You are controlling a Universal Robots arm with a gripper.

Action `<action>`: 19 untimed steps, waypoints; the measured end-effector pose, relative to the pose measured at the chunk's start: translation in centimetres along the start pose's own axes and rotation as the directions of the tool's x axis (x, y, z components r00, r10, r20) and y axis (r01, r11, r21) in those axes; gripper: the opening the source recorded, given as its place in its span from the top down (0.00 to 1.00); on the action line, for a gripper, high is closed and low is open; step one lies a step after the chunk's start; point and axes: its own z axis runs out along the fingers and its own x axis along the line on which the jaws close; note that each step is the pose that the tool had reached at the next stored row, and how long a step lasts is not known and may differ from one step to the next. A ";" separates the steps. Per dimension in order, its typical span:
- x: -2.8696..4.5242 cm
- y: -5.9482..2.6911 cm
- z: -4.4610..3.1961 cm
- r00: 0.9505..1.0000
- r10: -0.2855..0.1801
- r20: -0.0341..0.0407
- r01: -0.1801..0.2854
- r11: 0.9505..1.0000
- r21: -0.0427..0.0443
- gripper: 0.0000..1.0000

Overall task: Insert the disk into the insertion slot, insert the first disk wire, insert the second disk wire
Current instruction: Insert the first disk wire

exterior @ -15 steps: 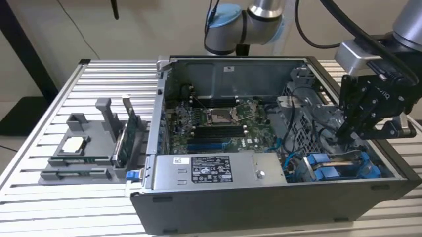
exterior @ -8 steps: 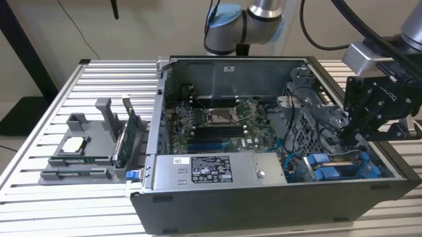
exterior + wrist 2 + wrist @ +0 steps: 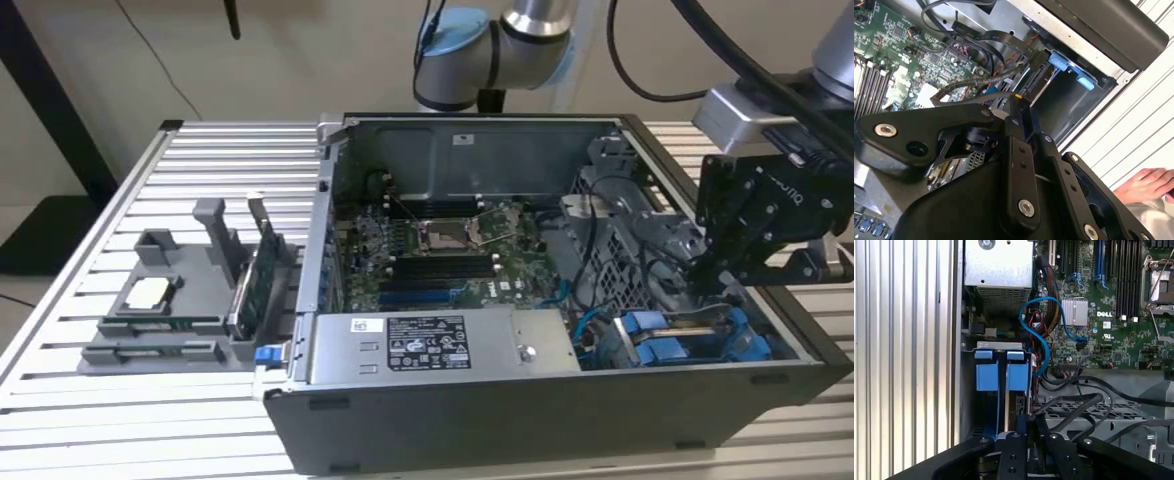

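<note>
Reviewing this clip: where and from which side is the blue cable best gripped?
Probably on the arch of the blue cable, coming down through the open side of the case: there it seems to stand clear of the motherboard, while its ends lie low and crowded.

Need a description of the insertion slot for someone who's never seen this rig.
Find the open computer case on the slatted table, then its near corner on the exterior view's right, beside the grey labelled power-supply box. The insertion slot is the dark metal bay there, at the gripper; its bright blue plastic fittings set it apart from the grey box and green motherboard.
</note>
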 end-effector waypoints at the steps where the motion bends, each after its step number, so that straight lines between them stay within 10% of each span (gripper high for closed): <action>1: 0.00 -0.02 0.02 1.000 0.000 0.000 0.000 1.000 0.000 0.81; 19: 0.51 -1.83 1.87 1.000 0.001 0.000 -0.001 1.000 -0.024 0.81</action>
